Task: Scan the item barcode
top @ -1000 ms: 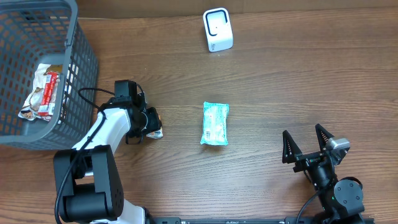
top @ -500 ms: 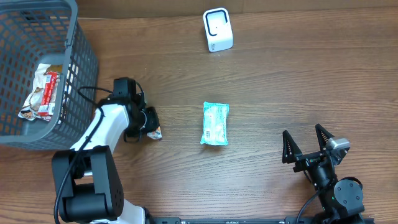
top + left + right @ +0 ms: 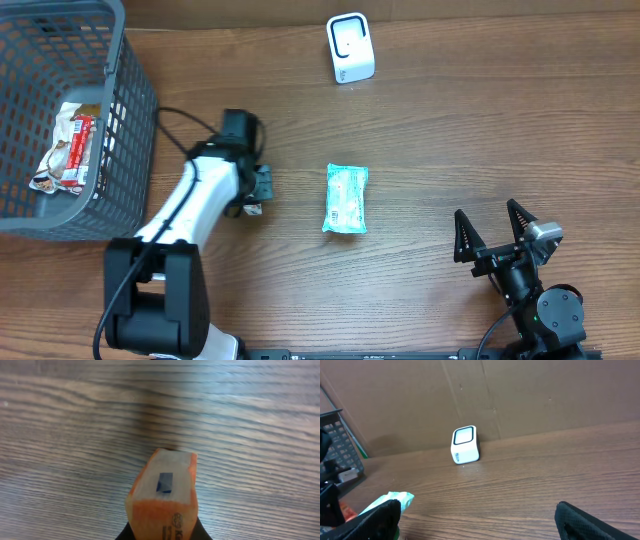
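Left of the teal pack, the left claw clamps an orange packet. Next, its barcode likely needs presenting to the far scanner. The right claw gapes open.

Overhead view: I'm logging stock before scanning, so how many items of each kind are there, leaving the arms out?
Packets: 3 (teal packet, orange packet, red-and-white packet)
Baskets: 1 (grey basket)
Scanners: 1 (white scanner)
Total: 5
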Available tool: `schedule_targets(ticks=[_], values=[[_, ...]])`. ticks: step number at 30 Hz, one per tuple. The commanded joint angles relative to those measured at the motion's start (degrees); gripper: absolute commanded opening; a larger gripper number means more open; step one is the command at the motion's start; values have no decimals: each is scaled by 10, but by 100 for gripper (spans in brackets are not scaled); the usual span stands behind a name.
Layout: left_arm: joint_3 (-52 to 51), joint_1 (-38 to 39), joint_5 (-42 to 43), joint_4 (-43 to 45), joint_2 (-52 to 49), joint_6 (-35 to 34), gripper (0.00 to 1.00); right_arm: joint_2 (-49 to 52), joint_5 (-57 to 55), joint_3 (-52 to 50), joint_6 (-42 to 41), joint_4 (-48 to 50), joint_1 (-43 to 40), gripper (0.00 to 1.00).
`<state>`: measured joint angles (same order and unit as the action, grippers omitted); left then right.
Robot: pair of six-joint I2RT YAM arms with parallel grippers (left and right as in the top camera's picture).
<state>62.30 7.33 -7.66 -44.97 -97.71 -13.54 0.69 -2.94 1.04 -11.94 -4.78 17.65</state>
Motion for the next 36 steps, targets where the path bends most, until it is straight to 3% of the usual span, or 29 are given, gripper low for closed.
schedule_targets(ticks=[1,8,16,36], values=[[10,56,-115,4,3,-15,4,-3,1,-6,2,2,-2,100],[10,104,-136,17,3,-45,4,-3,1,-6,2,2,-2,100],[7,104,-61,28,3,-73,4,-3,1,-6,2,2,-2,100],[6,149,-24,44,3,-107,5,-3,1,-6,2,2,-2,100]])
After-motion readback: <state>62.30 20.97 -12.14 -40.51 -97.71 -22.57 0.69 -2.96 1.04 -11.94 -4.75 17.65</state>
